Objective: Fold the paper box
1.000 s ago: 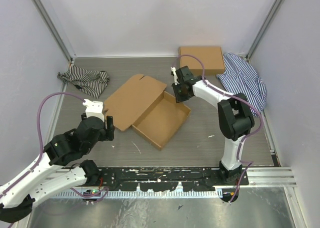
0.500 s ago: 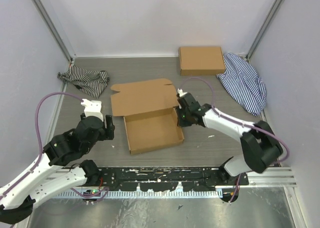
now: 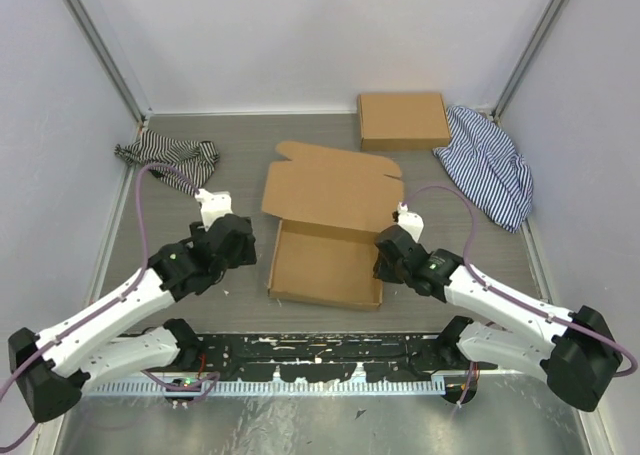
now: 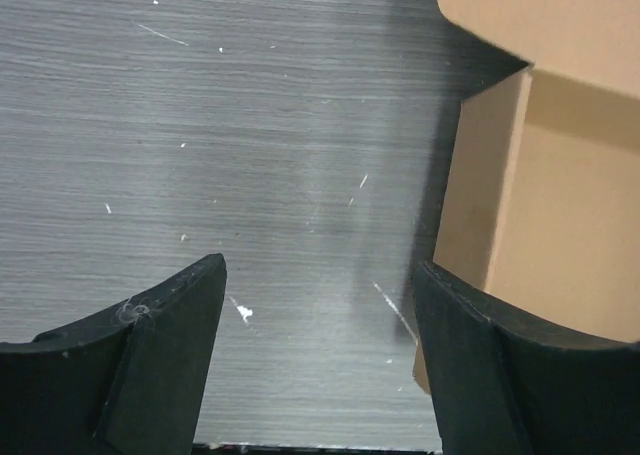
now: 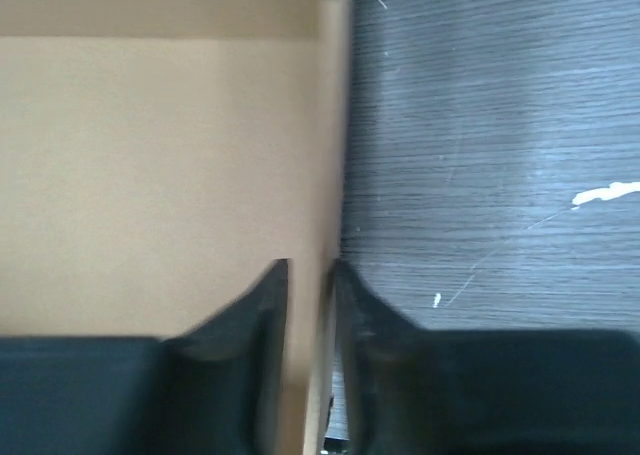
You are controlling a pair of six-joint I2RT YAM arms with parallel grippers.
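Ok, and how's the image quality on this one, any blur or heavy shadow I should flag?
Top external: sharp, evenly lit, only soft shadows beside the paper box. Left wrist: table grain crisp, a dark shadow band along the box wall, the left gripper nearly black. Right wrist: soft focus up close, so whether the right gripper actually touches the wall it straddles is unclear.

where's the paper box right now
In the top view the paper box lies open in the middle of the table, between the grippers: the open left gripper just off its left wall, the right gripper straddling its right wall.
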